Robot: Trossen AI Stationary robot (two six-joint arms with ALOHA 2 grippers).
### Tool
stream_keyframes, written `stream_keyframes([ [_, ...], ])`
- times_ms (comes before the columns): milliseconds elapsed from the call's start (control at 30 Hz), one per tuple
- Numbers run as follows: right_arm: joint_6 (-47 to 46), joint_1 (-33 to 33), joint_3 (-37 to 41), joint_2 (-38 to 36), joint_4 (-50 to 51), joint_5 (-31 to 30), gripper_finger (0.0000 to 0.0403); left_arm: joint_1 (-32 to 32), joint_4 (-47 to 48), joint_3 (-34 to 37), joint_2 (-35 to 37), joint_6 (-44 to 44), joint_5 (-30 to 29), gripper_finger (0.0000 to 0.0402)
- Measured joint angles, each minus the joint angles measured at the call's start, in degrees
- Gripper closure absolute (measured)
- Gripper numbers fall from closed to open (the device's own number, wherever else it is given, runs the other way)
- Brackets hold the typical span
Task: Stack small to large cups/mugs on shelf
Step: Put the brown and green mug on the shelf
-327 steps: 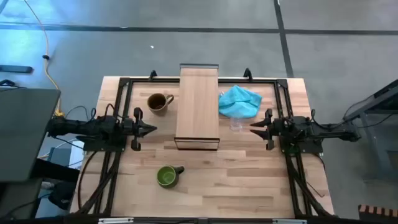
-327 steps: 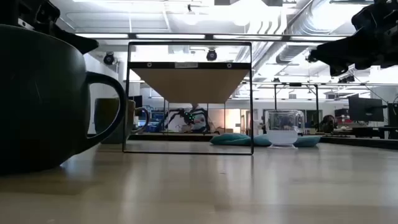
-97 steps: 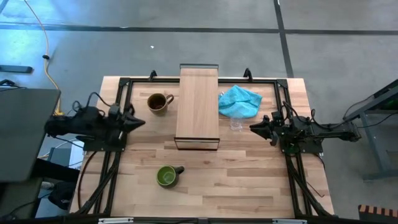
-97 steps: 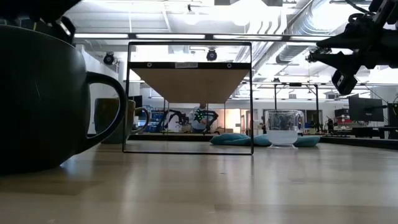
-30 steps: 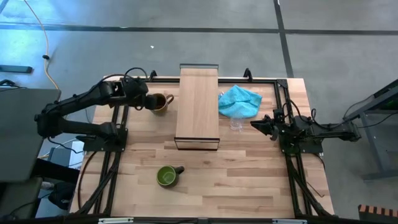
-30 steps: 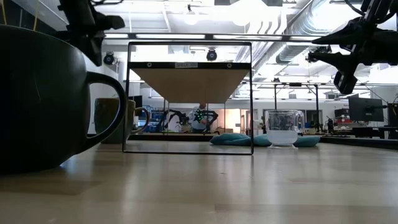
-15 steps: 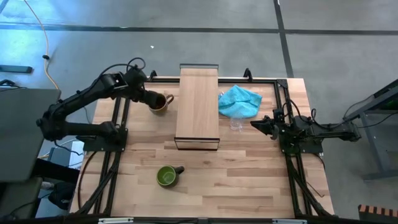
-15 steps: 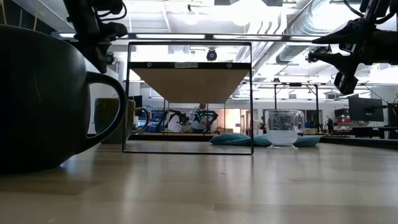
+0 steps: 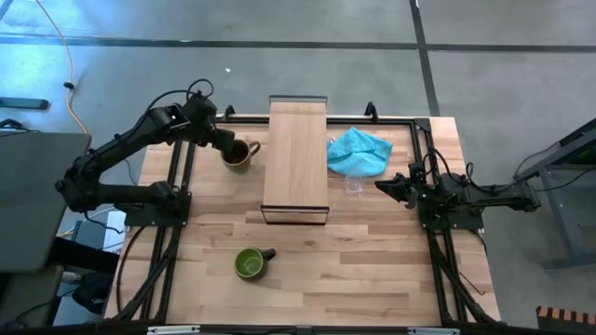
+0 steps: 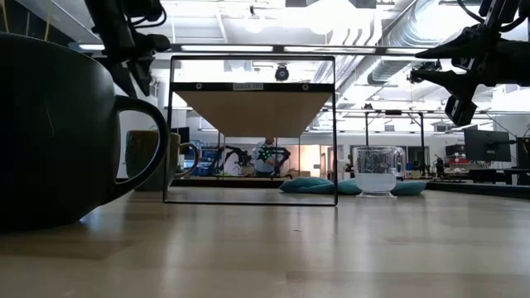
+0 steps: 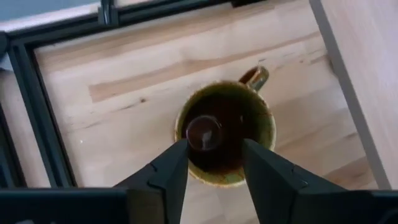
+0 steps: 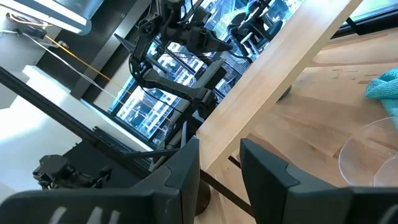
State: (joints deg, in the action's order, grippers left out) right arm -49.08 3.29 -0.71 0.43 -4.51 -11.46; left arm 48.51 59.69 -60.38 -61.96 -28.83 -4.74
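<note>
The brown-tan mug (image 9: 239, 154) stands upright on the tabletop left of the shelf (image 9: 296, 158), its handle toward the shelf. My left gripper (image 11: 214, 149) hangs open just above it, slanting down, with one finger over either side of the mug's near rim (image 11: 214, 177). The dark green mug (image 9: 250, 263) stands near the front edge and fills the low view's left (image 10: 50, 124). The small clear glass cup (image 9: 354, 186) stands right of the shelf. My right gripper (image 9: 380, 186) waits open and level beside it.
A turquoise cloth (image 9: 358, 151) lies at the back right, behind the glass cup. The shelf board rests on a dark frame (image 10: 252, 199) above the tabletop. Dark rails (image 9: 182, 177) run along both sides of the table. Bare wood lies in front of the shelf.
My left arm has swung toward the table's far edge. Its gripper has gone over the brown mug, turning at the wrist. The mugs and the glass cup have kept still; my right gripper has turned at the wrist.
</note>
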Motion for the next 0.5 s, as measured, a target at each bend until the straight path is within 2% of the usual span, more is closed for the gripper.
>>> stream_keyframes([
  [500, -1.45, -0.01, 0.0, 0.0, 0.0, 0.0, 0.0297, 2.12, 0.81, 0.0, -10.47, 4.15, 2.65, 0.0259],
])
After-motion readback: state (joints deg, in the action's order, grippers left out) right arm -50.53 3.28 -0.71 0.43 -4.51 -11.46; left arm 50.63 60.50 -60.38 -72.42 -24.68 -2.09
